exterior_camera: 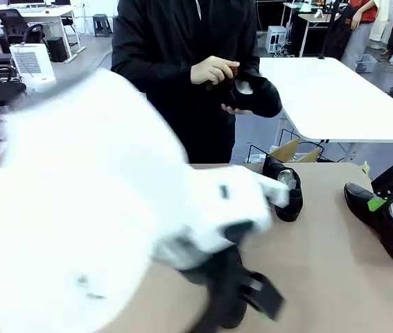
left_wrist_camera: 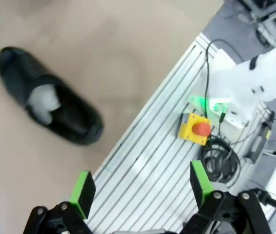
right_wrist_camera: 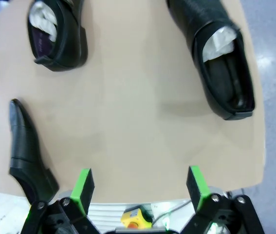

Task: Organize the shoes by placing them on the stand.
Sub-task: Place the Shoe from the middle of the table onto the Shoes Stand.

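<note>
Nearest the lens in the front view: white left arm [exterior_camera: 78, 208], heavily blurred, covering the lower left of the picture.

Left gripper [left_wrist_camera: 140, 187], seen along its own fingers in the left wrist view:
- Green pads [left_wrist_camera: 82, 191] wide apart, nothing between them.
- Beneath it, a ribbed aluminium base plate [left_wrist_camera: 147, 161] along the edge of the tan table [left_wrist_camera: 128, 58].
- On the plate, a yellow box with a red button [left_wrist_camera: 196, 127] and a coil of black cable [left_wrist_camera: 220, 163].
- Blurred shoe [left_wrist_camera: 47, 97] flat on the table, well apart from the pads, opening up, white paper stuffing inside.

Right gripper [right_wrist_camera: 140, 185], pointing down at the table:
- Fingers spread, touching no shoe.
- Upper-left shoe [right_wrist_camera: 57, 34] upright, with white stuffing in the opening.
- Upper-right shoe [right_wrist_camera: 220, 58] upright, also stuffed, near the table's rounded corner.
- Third shoe [right_wrist_camera: 26, 151] at the picture's left, seen in profile, heel close to the near edge of the table.
- All three well apart from one another.

Front view, beyond the arm:
- Far-edge shoe [exterior_camera: 286, 187] on the table near its far side.
- Right-hand shoe [exterior_camera: 362, 200] on the table at the picture's right.
- Person in a black jacket [exterior_camera: 175, 62] standing at the far side.
- Held shoe [exterior_camera: 258, 94] raised at chest height, gripped in one hand, the other holding a small orange-brown thing against it.
</note>
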You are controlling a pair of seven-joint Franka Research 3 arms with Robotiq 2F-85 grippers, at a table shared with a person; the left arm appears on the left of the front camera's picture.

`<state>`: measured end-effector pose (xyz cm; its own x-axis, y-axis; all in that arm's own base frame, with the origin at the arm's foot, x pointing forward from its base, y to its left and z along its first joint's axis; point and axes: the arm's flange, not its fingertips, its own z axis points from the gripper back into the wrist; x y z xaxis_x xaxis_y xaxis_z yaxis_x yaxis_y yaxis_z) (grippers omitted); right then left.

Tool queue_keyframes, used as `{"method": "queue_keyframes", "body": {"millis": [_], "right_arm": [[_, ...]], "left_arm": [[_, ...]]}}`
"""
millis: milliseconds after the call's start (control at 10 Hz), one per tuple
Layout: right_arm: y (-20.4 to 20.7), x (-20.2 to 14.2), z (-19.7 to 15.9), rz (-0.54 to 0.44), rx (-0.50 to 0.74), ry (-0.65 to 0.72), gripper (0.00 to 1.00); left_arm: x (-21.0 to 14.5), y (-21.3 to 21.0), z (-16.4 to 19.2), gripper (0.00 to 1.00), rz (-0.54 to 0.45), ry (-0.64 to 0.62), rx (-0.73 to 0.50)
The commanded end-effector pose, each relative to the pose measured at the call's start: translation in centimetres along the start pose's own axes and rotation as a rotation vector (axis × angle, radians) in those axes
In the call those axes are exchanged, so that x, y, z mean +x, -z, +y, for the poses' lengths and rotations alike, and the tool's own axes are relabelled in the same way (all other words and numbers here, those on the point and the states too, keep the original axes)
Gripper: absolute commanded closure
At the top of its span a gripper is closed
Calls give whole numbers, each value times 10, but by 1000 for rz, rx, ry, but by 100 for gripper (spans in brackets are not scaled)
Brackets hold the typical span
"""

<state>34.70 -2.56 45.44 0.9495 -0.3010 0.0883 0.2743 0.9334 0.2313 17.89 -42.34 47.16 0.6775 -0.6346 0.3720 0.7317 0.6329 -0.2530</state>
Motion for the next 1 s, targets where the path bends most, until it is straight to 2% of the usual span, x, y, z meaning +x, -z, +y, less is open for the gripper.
{"method": "queue_keyframes", "body": {"millis": [0,300,500,700,800,900], "right_arm": [[-1,-1,0,2,3,-8,0],[-1,-1,0,2,3,-8,0],[-1,-1,0,2,3,-8,0],[-1,-1,0,2,3,-8,0],[-1,-1,0,2,3,-8,0],[-1,-1,0,2,3,-8,0]], "left_arm": [[39,37,6,0,61,-29,127],[65,77,20,0,26,-205,282],[76,88,20,0,63,-313,212],[85,93,10,0,63,-372,216],[66,80,32,0,57,-302,221],[66,80,32,0,57,-302,221]]}}
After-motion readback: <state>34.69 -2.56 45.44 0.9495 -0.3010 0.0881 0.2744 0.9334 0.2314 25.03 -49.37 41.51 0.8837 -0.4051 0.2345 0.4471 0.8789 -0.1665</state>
